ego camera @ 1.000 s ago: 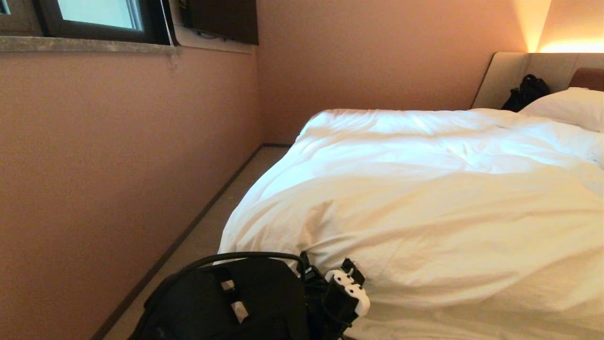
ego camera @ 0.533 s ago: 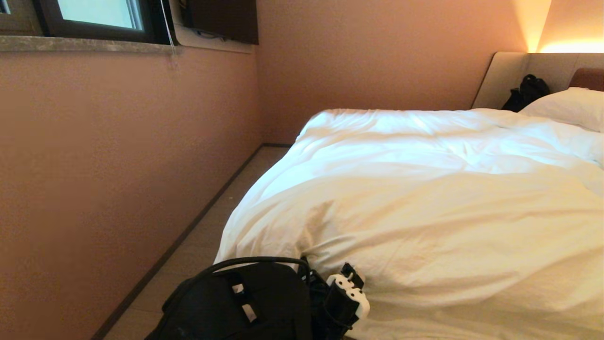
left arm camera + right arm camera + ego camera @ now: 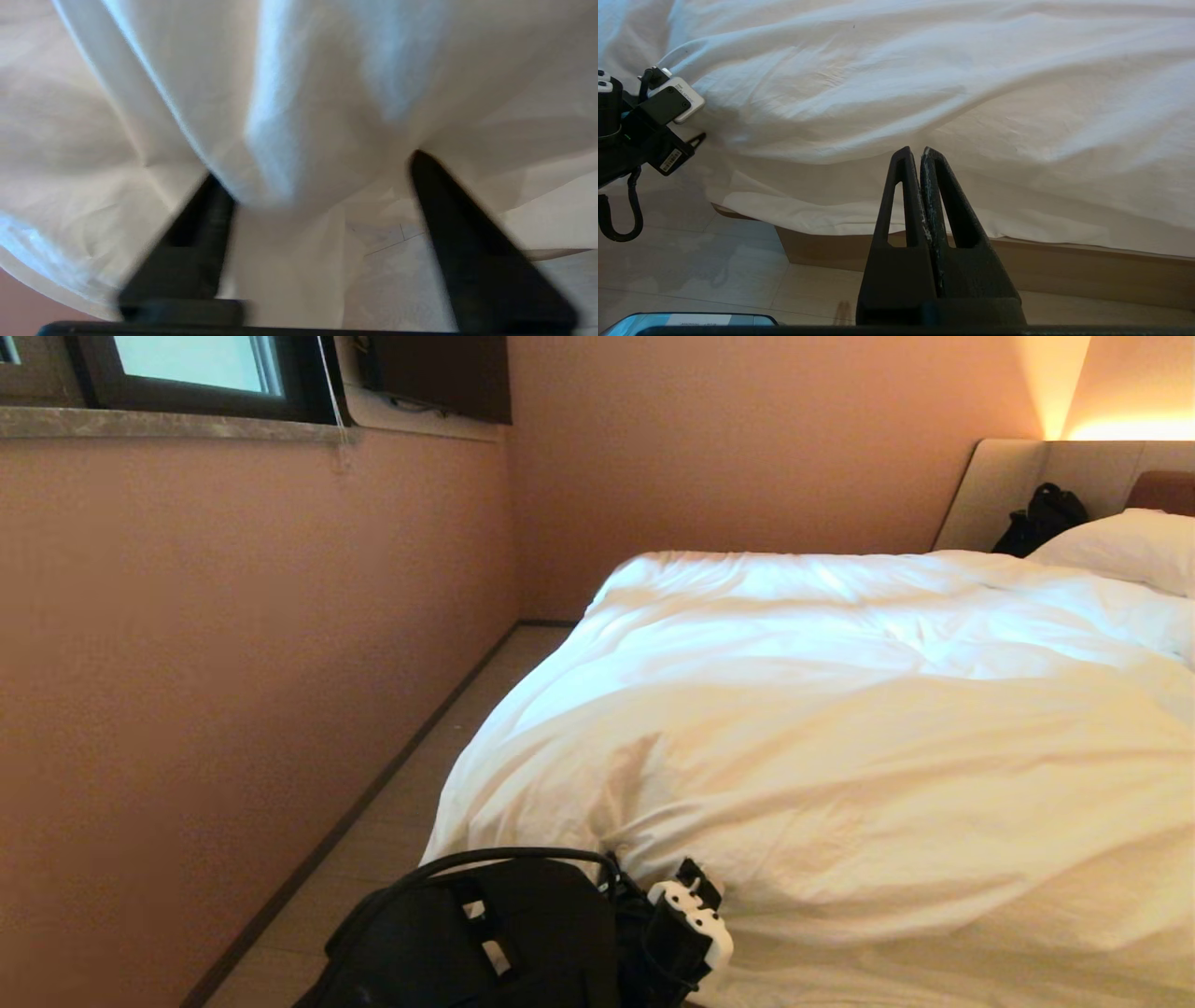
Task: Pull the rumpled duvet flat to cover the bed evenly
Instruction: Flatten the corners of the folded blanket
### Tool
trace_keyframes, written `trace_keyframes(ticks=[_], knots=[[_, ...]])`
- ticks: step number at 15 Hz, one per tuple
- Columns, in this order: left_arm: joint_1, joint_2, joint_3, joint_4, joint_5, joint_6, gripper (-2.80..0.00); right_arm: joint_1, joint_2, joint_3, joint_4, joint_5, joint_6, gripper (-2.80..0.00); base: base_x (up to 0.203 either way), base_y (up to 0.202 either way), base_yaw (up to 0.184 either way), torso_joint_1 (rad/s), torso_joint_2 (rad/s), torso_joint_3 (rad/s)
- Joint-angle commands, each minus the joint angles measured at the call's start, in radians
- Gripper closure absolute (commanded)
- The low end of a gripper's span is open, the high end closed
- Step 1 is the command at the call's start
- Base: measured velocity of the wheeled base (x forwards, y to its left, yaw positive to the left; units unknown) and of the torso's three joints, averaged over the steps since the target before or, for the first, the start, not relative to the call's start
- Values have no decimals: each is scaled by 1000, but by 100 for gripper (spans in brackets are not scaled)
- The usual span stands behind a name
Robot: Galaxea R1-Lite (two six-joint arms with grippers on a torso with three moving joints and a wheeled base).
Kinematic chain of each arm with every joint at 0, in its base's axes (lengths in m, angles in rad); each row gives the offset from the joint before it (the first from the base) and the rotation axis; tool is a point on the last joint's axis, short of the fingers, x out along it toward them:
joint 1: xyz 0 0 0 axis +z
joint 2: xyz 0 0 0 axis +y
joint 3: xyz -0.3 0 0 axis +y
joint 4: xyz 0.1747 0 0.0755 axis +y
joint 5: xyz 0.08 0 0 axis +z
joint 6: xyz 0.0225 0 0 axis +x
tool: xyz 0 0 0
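Observation:
The puffy white duvet (image 3: 840, 756) lies creased over the bed, its near corner bunched and hanging over the edge. My left gripper (image 3: 314, 165) is at that corner, open, with a hanging fold of the duvet (image 3: 280, 116) between its black fingers (image 3: 444, 224). In the head view only the left wrist (image 3: 686, 924) shows, pressed against the duvet's lower edge. My right gripper (image 3: 916, 150) is shut and empty, hanging in front of the bed's near side. The tan wooden base (image 3: 1064, 266) shows below the duvet (image 3: 924, 70).
A pink wall (image 3: 233, 663) runs close along the left, leaving a narrow strip of floor (image 3: 448, 737) beside the bed. A white pillow (image 3: 1120, 546) and a black bag (image 3: 1041, 518) sit by the beige headboard (image 3: 1008, 476).
My left forearm has shifted slightly to the right, toward the duvet's corner. The duvet lies as before.

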Motion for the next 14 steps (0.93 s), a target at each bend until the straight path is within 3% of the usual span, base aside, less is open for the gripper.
trace_keyframes(ticks=[1,10,14], knots=[[0,2,3,-7,5,3,0,0,1,0,0,0,0,0,0,0,0,0,0,0],[-4,-1,12,-14,5,-1,0,0,1,0,0,0,0,0,0,0,0,0,0,0],[-57,-47,60,-24,5,-29,0,0,1,0,0,0,0,0,0,0,0,0,0,0]])
